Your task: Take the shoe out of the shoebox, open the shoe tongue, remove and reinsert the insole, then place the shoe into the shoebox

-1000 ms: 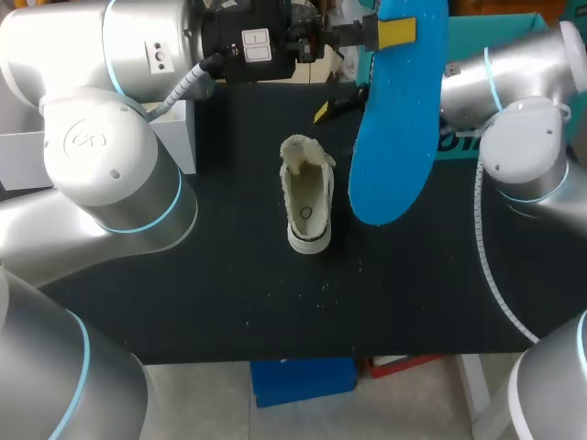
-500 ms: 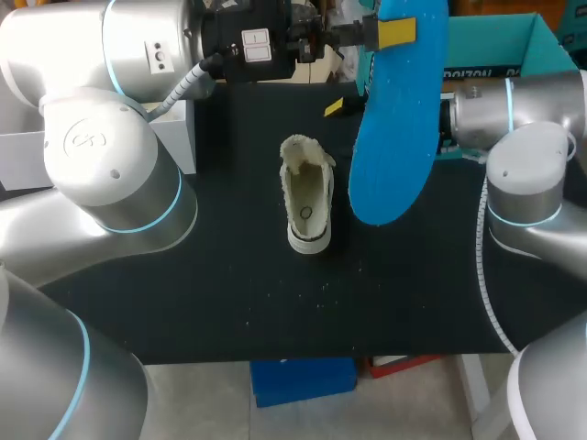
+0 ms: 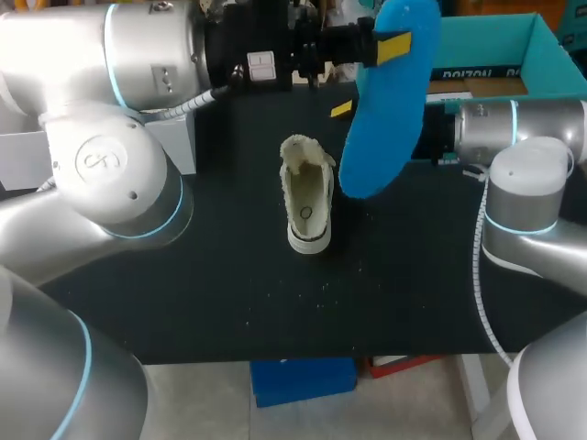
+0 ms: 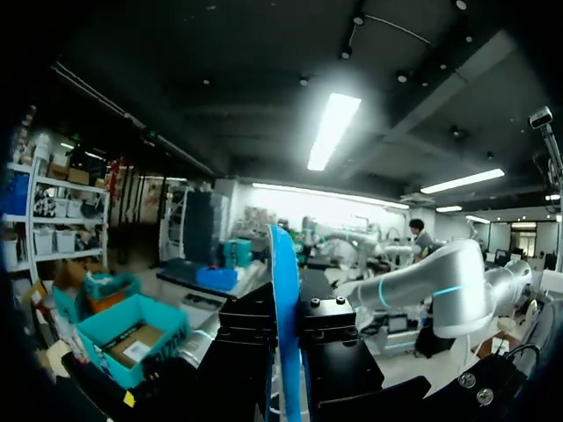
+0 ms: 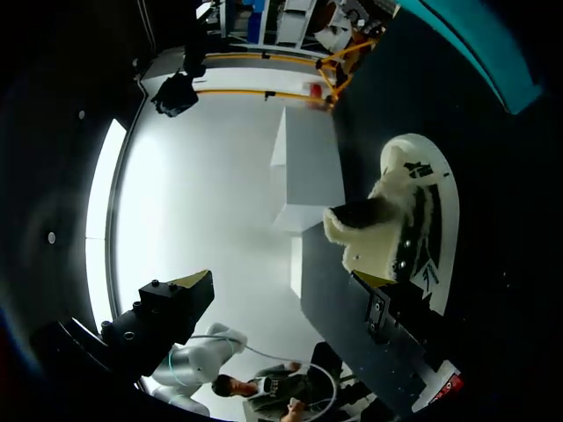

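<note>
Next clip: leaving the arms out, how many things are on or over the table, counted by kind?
Shoe: 1, white, on the table.
Insole: 1, blue, held up in the left tool.
Boxes: 2, the teal shoebox and a white box.
Total: 4.

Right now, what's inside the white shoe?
Just fluffy cream lining in the shoe; the blue insole is out, held by the left gripper. The toe end is covered.
</note>
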{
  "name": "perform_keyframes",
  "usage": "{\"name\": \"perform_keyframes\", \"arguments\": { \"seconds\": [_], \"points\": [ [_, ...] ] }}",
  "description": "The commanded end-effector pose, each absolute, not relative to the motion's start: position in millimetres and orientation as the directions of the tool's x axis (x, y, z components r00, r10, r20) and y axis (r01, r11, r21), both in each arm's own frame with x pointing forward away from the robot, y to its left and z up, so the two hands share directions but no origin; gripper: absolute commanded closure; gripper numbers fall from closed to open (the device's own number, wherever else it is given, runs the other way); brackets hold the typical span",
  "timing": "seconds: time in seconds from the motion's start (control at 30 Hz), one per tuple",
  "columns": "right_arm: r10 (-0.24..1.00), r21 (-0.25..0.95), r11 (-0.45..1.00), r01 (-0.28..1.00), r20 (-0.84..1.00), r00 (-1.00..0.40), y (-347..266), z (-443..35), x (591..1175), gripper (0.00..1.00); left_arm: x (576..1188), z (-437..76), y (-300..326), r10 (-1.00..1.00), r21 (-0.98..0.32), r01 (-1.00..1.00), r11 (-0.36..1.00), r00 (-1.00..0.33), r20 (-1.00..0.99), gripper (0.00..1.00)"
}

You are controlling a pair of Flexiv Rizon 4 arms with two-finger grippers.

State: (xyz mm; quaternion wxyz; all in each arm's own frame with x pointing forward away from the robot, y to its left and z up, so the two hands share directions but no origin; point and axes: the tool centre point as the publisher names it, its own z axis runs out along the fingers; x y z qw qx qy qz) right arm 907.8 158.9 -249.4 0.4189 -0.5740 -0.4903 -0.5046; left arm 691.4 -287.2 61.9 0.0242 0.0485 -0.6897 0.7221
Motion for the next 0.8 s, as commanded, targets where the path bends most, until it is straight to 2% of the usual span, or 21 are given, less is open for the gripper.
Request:
{"name": "perform_keyframes", "arguments": {
  "seconds": [0.03, 0.23, 0.8],
  "points": [
    [0.14, 0.015, -0.171, 0.985, 0.99, 0.01, 160.7, -249.8, 908.0, 0.0, 687.1, 34.2, -279.0, -0.08, -0.991, -0.126, -0.053, -0.988, 0.131, 1.0],
    [0.14, 0.015, -0.171, 0.985, 0.99, 0.01, 160.7, -249.8, 908.0, 0.0, 692.3, -4.3, -265.4, 0.029, -0.952, -0.271, -0.142, -0.963, 0.269, 1.0],
    [0.14, 0.015, -0.171, 0.985, 0.99, 0.01, 160.7, -249.8, 908.0, 0.0, 692.3, -4.3, -265.4, 0.029, -0.952, -0.271, -0.142, -0.963, 0.269, 1.0]
  ]
}}
